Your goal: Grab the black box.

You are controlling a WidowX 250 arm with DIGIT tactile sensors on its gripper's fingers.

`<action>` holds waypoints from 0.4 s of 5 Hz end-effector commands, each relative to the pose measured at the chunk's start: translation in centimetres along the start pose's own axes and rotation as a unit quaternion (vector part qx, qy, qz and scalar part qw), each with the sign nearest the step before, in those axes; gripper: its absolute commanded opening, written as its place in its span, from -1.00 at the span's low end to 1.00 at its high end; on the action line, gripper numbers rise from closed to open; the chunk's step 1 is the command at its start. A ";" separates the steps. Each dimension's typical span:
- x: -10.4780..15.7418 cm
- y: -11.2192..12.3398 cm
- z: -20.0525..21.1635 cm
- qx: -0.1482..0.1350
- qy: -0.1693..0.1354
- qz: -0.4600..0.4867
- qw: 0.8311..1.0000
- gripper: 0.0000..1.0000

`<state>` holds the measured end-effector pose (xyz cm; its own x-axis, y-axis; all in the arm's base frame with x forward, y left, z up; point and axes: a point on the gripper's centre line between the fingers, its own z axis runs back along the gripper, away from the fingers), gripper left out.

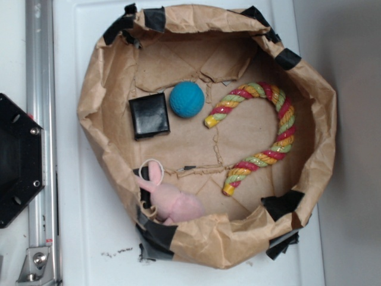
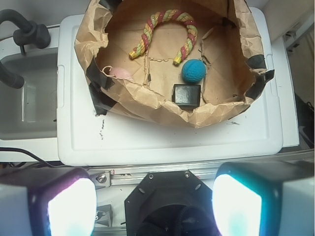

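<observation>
- Fingers (image 2: pixel 71 204) of the gripper (image 2: pixel 154 206) fill the bottom of the wrist view as two blurred, glowing pads, spread wide apart with nothing between them.
- Black hexagonal plate with screws (image 2: pixel 170 204) sits in the gap between the pads, beside a metal rail (image 1: pixel 41 143).
- White plastic lid (image 2: pixel 162 140) lies beyond the fingers and carries a crumpled brown paper bowl patched with black tape (image 1: pixel 95 89).
- Small flat square black box (image 2: pixel 186 95) rests on the bowl's floor just behind the near paper wall, well away from the fingers and slightly to their right-hand side.
- Teal textured ball (image 2: pixel 194 70) sits just past the box, close beside it.
- Red, yellow and green twisted rope toy (image 2: pixel 165 34), bent in an arch, lies farther back.
- Pink plush toy (image 1: pixel 172 199) leans against the bowl's wall, apart from the box.
</observation>
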<state>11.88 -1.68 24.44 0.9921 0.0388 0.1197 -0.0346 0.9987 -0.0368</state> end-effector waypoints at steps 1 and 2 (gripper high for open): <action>0.0 0.0 0.0 0.000 0.000 0.000 1.000 1.00; 4.8 2.7 -2.5 0.021 -0.013 0.012 1.000 1.00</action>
<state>16.66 0.54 22.34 0.9901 0.0350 0.1361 -0.0352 0.9994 -0.0004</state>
